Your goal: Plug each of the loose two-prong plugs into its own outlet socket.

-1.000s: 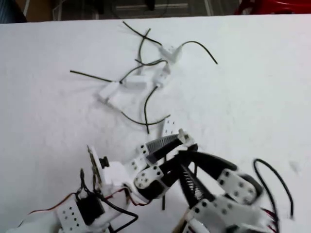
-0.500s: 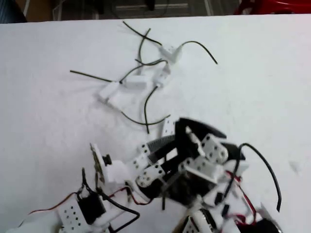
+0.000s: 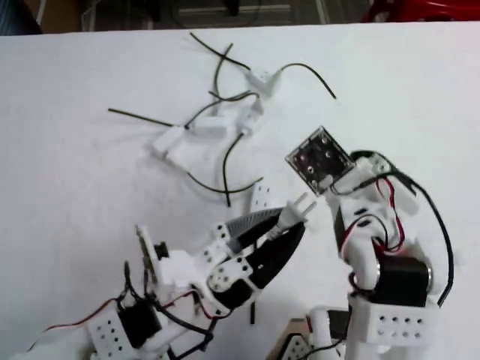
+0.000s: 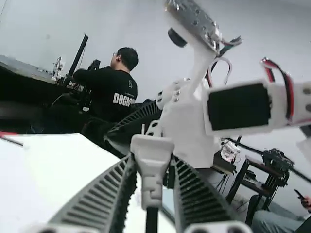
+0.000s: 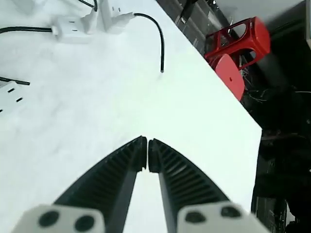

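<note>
A white two-prong plug (image 3: 296,211) is held in the left gripper (image 3: 291,223) beside the right arm (image 3: 375,247), with corded outlet sockets (image 3: 206,129) scattered across the white table (image 3: 420,112) beyond.

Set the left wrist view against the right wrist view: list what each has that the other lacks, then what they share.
Left wrist view: the left gripper shut on a white two-prong plug with a black cord, and the right arm's white-and-black body close behind it. Right wrist view: the right gripper shut on nothing, white outlet sockets with black cords lying on the white table, and a red plastic stool beyond its edge. Both: that white table.
</note>
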Tool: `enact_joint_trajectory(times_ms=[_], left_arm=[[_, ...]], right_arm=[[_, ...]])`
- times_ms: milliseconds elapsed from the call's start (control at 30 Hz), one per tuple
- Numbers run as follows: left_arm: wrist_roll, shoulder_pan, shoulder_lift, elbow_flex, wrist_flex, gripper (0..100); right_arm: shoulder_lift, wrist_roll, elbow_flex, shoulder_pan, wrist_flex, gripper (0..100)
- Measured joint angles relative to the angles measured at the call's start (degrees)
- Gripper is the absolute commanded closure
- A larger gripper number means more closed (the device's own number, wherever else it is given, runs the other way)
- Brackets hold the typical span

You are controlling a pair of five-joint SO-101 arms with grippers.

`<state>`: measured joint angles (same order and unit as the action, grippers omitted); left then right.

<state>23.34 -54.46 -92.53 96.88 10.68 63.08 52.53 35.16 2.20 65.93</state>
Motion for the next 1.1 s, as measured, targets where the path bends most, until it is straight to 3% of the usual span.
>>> enact_joint_trajectory(times_ms=[233,433,633,800,900,1100], left_arm=[[0.0,0.0,0.0,0.5,0.0,98],[0.0,0.0,0.0,0.5,0.0,98],[0.0,0.0,0.0,0.5,0.0,98],[0.1,0.3,0.2,0.5,-0.1,98],[0.1,0.3,0.2,0.5,-0.2,98],[0.0,0.1,0.1,0.5,0.0,98]], right_arm=[[-0.1,-1.3,-11.6,-2.8,4.2,97.9],[0.0,-6.0,-19.3,-14.6,9.1,97.9],[-0.1,-6.3,-12.7,-22.8,7.6,97.9],[0.1,-6.6,-1.5,-19.6,-1.5,97.9],[0.2,-5.2,3.0,-14.2,-7.8,97.9],[-1.0,0.4,9.9,-4.0,-10.8,97.9]])
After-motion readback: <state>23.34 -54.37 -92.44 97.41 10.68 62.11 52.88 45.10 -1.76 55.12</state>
